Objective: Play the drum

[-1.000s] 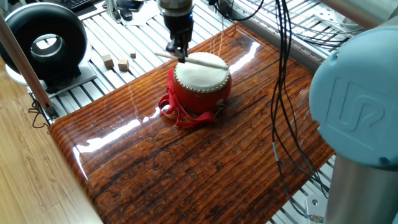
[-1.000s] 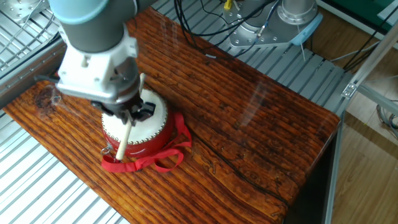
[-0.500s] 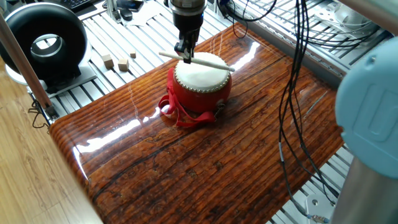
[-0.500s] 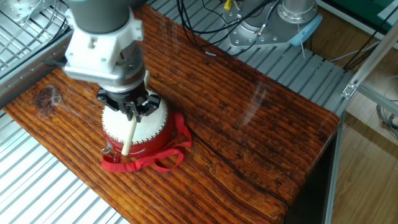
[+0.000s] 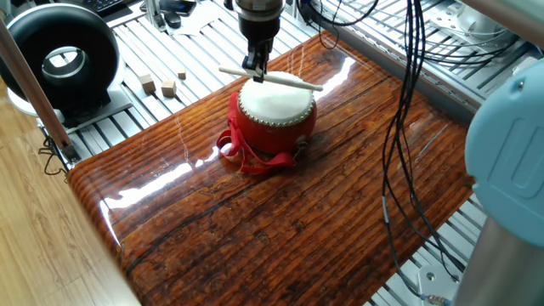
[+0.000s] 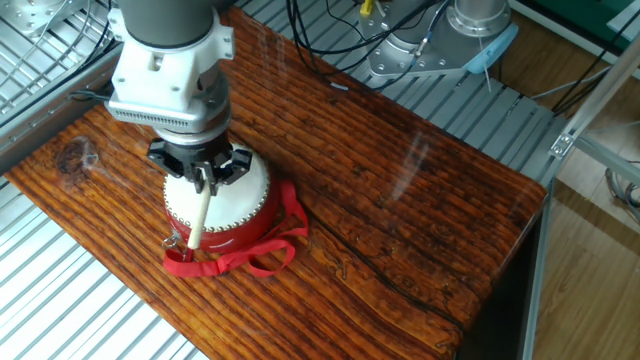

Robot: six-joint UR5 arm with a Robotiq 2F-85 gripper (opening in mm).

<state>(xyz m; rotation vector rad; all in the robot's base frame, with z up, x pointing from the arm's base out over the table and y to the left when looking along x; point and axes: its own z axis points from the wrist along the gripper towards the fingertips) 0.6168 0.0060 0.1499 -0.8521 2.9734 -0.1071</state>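
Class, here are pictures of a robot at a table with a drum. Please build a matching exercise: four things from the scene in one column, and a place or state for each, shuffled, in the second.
1. drum
2. drumstick
3. wooden cubes
4. black ring-shaped device

A. on the metal slats beside the table
B. held in the gripper
C. on the wooden tabletop
D. standing beyond the table's end

Pairs: 1-C, 2-B, 3-A, 4-D
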